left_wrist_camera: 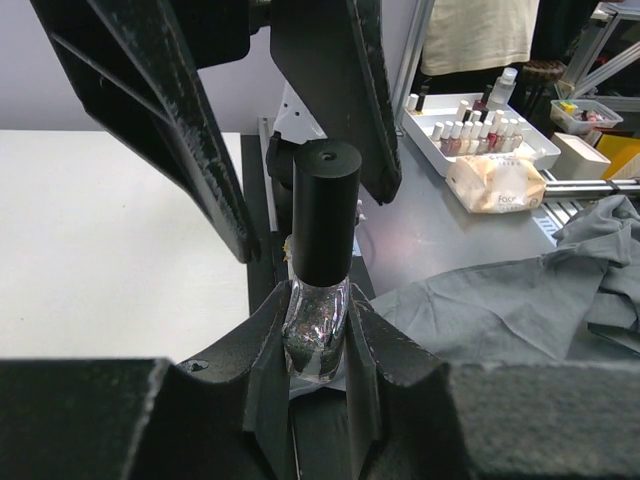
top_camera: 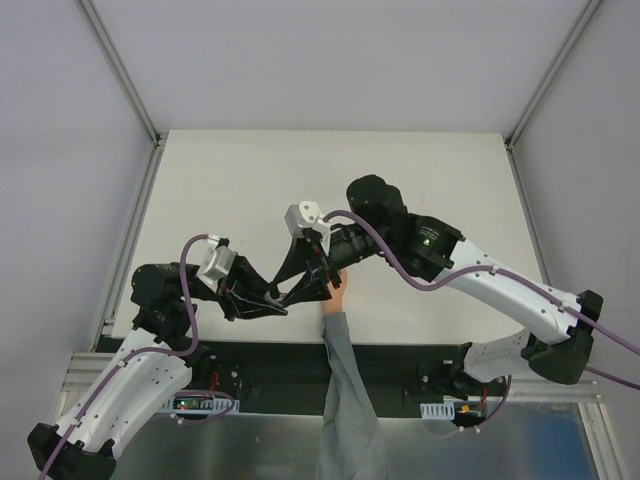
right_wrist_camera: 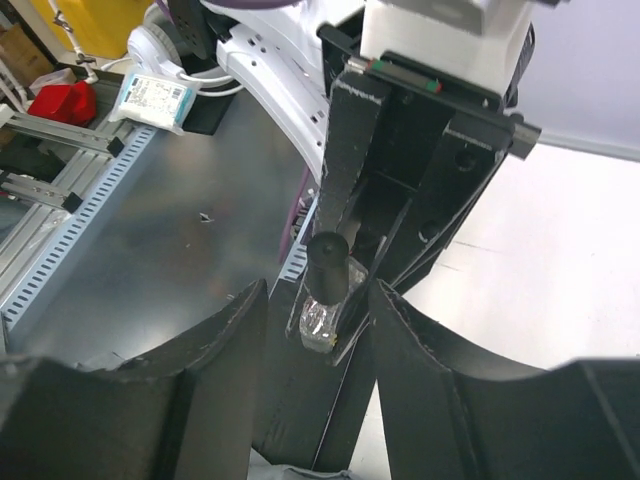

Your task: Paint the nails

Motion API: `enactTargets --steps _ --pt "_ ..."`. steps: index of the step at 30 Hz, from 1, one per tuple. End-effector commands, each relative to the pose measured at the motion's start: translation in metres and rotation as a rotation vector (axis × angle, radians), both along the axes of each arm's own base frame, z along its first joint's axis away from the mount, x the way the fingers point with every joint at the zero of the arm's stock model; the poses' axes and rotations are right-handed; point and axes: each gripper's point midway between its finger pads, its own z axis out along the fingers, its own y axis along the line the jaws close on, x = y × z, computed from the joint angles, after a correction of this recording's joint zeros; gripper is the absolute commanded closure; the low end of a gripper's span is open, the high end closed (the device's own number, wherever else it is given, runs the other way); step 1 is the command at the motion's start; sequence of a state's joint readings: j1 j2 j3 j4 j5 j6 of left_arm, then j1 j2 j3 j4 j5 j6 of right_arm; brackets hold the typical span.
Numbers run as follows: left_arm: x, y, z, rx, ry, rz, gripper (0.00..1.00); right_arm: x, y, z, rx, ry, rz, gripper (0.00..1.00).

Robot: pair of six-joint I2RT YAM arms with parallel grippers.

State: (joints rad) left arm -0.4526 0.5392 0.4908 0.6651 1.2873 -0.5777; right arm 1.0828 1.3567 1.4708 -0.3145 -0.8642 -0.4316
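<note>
Cap-off stage! The left gripper (left_wrist_camera: pixel 318 315) is clamped on the glass body of the glitter polish bottle (left_wrist_camera: pixel 318 348), holding it upright at the middle of the table's (top_camera: pixel 250 180) near edge. The right gripper (right_wrist_camera: pixel 318 300) comes in about half open, its fingers flanking the black cap (left_wrist_camera: pixel 325 215) without touching it. The mannequin hand (top_camera: pixel 336 292) lies just beside them, grey sleeve (top_camera: pixel 346 385) trailing off the near edge; its nails are too small to make out. Next call: close squarely on the cap, then twist and lift.
</note>
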Motion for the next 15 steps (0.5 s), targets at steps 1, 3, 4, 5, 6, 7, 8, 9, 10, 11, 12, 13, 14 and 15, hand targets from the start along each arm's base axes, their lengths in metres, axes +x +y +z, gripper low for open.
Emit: enactTargets --steps 1,3,4,5,6,7,8,9,10,11,12,13,14,15 --pt "-0.0106 0.0027 0.0054 -0.018 -0.083 -0.045 1.00 -0.0110 0.0030 0.0354 0.116 -0.019 0.106 0.53" --pt "-0.0110 0.0029 0.0059 -0.020 -0.085 -0.045 1.00 -0.0120 0.0051 0.0346 0.112 -0.008 0.121 0.55" --pt "-0.0109 0.0029 0.0053 -0.019 -0.084 -0.045 1.00 -0.0118 0.0062 0.0338 0.109 -0.003 0.123 0.55" --pt "-0.0106 0.0029 0.0053 -0.019 -0.084 -0.044 1.00 -0.0125 0.0071 0.0329 0.106 0.000 0.129 0.55" --pt "-0.0110 0.0029 0.0055 -0.020 -0.084 -0.045 1.00 -0.0122 0.0077 0.0324 0.104 0.002 0.129 0.56" --pt "-0.0112 0.0030 0.0057 -0.021 -0.087 -0.045 1.00 -0.0117 0.0082 0.0330 0.108 0.002 0.130 0.57" --pt "-0.0112 0.0030 0.0055 -0.020 -0.084 -0.045 1.00 -0.0120 0.0092 0.0320 0.105 0.005 0.133 0.57" --pt "-0.0113 0.0030 0.0057 -0.020 -0.085 -0.045 1.00 -0.0128 0.0096 0.0320 0.103 0.008 0.137 0.58" --pt "-0.0110 0.0029 0.0055 -0.020 -0.084 -0.045 1.00 -0.0118 0.0104 0.0317 0.103 0.008 0.136 0.58" --pt "-0.0113 0.0031 0.0060 -0.022 -0.088 -0.044 1.00 -0.0125 0.0107 0.0313 0.101 0.011 0.138 0.59" --pt "-0.0113 0.0031 0.0058 -0.021 -0.087 -0.045 1.00 -0.0111 0.0120 0.0291 0.096 0.015 0.136 0.59" --pt "-0.0115 0.0032 0.0058 -0.021 -0.088 -0.045 1.00 -0.0112 0.0122 0.0277 0.092 0.018 0.138 0.60" --pt "-0.0116 0.0032 0.0062 -0.022 -0.088 -0.044 1.00 -0.0110 0.0126 0.0274 0.090 0.021 0.137 0.61" --pt "-0.0116 0.0032 0.0060 -0.022 -0.088 -0.045 1.00 -0.0111 0.0128 0.0270 0.089 0.023 0.139 0.63"
